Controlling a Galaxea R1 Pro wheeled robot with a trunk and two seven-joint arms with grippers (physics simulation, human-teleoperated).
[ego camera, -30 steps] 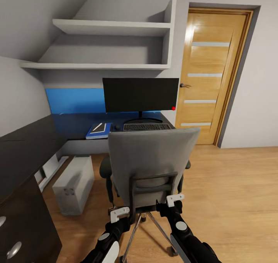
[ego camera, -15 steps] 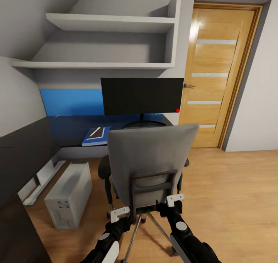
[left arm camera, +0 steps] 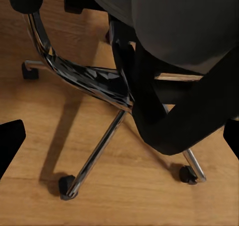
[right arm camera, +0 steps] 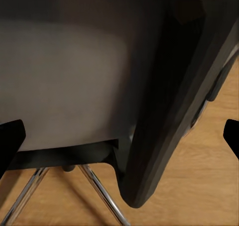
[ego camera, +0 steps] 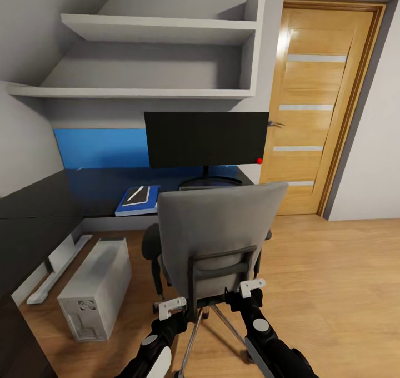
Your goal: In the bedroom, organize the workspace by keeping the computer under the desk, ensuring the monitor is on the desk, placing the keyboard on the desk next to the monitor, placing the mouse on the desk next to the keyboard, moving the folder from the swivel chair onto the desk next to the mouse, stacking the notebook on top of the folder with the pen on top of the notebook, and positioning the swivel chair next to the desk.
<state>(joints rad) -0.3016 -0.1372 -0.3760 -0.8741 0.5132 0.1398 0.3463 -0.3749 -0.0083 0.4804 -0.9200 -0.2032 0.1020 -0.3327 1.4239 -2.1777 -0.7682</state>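
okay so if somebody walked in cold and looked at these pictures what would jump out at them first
Most likely the grey swivel chair, back toward the camera in the middle of the head view, with the left pincer and right pincer right behind its backrest. Beyond it the black monitor stands on the desk, with the light grey computer on the floor to the chair's left.

A home study corner under a sloped ceiling. White wall shelves [ego camera: 161,61] hang above a black tabletop [ego camera: 105,186] carrying a monitor [ego camera: 205,139]. A swivel chair [ego camera: 216,239], wooden door [ego camera: 319,105] and wood-plank floor [ego camera: 333,289] complete the room.

Grey swivel chair [ego camera: 219,228]; black monitor [ego camera: 205,139]; blue folder [ego camera: 136,201]; light-grey computer [ego camera: 95,289].
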